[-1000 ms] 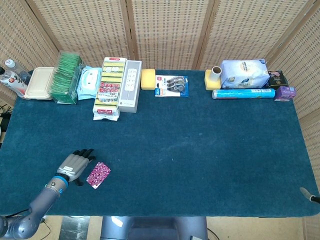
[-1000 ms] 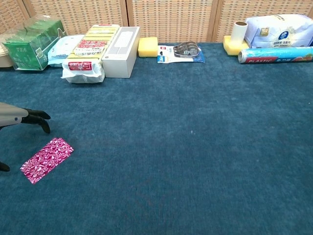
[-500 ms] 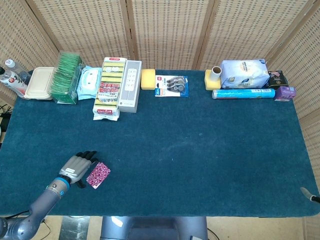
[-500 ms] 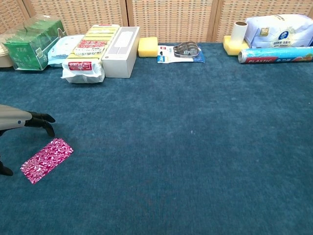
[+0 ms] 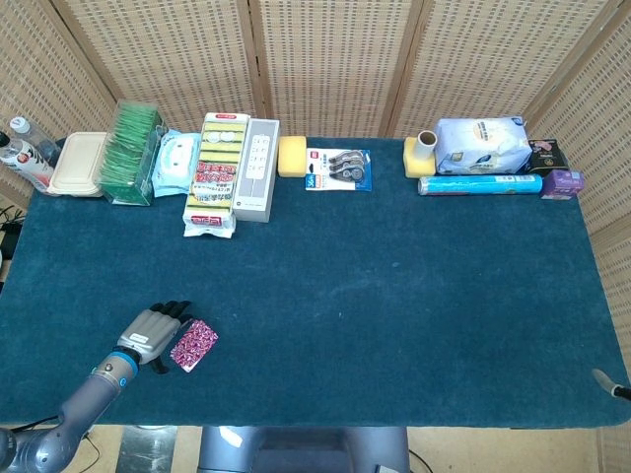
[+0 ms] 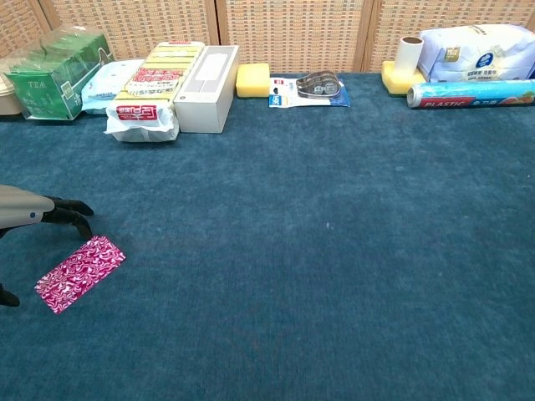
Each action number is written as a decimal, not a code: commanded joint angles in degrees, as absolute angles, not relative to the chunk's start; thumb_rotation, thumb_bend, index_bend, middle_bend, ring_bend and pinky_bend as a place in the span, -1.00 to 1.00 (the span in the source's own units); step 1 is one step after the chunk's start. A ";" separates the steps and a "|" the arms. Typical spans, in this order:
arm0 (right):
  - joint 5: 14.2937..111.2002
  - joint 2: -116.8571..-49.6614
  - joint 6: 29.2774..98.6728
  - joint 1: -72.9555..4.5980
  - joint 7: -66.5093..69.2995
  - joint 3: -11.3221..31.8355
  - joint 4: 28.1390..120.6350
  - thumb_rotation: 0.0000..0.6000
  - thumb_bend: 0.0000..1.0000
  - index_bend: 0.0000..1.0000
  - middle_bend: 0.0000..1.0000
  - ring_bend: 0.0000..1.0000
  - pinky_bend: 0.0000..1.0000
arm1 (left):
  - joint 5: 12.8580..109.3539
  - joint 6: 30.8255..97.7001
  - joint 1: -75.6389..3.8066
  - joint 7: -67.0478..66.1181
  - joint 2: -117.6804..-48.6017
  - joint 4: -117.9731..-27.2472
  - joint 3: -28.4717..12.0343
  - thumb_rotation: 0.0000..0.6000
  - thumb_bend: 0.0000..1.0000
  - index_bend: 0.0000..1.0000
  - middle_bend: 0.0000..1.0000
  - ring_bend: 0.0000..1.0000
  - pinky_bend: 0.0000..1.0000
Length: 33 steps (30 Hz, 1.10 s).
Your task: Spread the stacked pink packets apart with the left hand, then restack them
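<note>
The left hand [image 5: 151, 335] sits low over the near-left part of the blue table cloth [image 5: 394, 296], palm down, its dark fingers [image 6: 73, 209] apart and reaching toward the pink packets [image 5: 193, 345]. In the head view the fingertips lie just beside the packets' left edge, and it is hard to tell whether they touch; in the chest view the fingertips hang just behind the packets' far corner with no cloth showing between the nearest one and the corner. The hand grasps nothing.

The pink packets [image 6: 80, 272] lie flat on the cloth near the front-left edge, set at a slant, and read as one neat stack; how many there are cannot be told.

At the far right edge of the head view, a small dark tip [image 5: 611, 383] pokes in over the table's near corner; whether it is the right hand, and how it is set, cannot be told.

Along the back of the table stands a row of goods: a green tea box [image 6: 46, 73], a pack of yellow sponges [image 6: 150, 88], a white box [image 6: 207, 77], a single yellow sponge [image 6: 252, 80], and a blue plastic-wrap roll [image 6: 468, 93]
</note>
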<state>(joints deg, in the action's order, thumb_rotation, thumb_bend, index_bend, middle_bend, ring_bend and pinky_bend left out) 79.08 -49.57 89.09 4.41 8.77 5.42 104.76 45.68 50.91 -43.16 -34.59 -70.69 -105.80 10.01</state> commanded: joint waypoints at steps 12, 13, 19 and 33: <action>79.12 -49.48 89.22 4.47 9.07 5.47 104.75 1.00 -0.99 -0.85 -1.00 -1.00 -1.00 | 46.94 51.44 -43.01 -34.02 -69.67 -107.47 10.14 1.00 -0.75 -0.68 -1.00 -1.00 -0.79; 79.14 -49.47 89.23 4.48 9.07 5.46 104.75 1.00 -0.99 -0.85 -1.00 -1.00 -1.00 | 47.10 51.69 -42.92 -33.86 -69.43 -107.65 10.08 1.00 -0.75 -0.68 -1.00 -1.00 -0.79; 79.16 -49.40 89.15 4.44 8.96 5.44 104.90 1.00 -0.99 -0.85 -1.00 -1.00 -1.00 | 49.32 53.89 -41.47 -31.98 -67.39 -108.47 9.76 1.00 -0.75 -0.68 -1.00 -1.00 -0.79; 79.41 -49.69 89.25 4.41 8.18 5.31 105.08 1.00 -0.99 -0.84 -1.00 -1.00 -1.00 | 54.05 52.60 -38.61 -29.52 -65.26 -108.40 12.21 1.00 -0.75 -0.68 -1.00 -1.00 -0.79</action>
